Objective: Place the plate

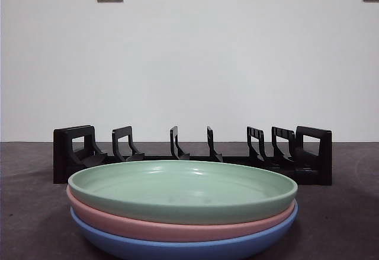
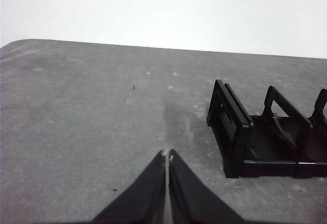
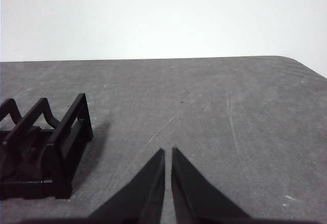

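Plates sat stacked at the near edge of the grey counter (image 1: 35, 171) — a green plate (image 1: 182, 190) on top, a pink plate (image 1: 177, 227) under it, a blue plate (image 1: 177, 249) at the bottom. Just behind them stood a black dish rack (image 1: 192, 153), its slots bare. The left gripper (image 2: 167, 155) hung over bare counter beside one end of the rack, jaws pressed together; the right gripper (image 3: 167, 151) hung beside the other end — jaws nearly touching, holding nothing.

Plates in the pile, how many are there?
3, stacked in front of the black rack: green plate on top, pink plate in the middle, blue plate at the bottom. More could hide below the picture's edge.
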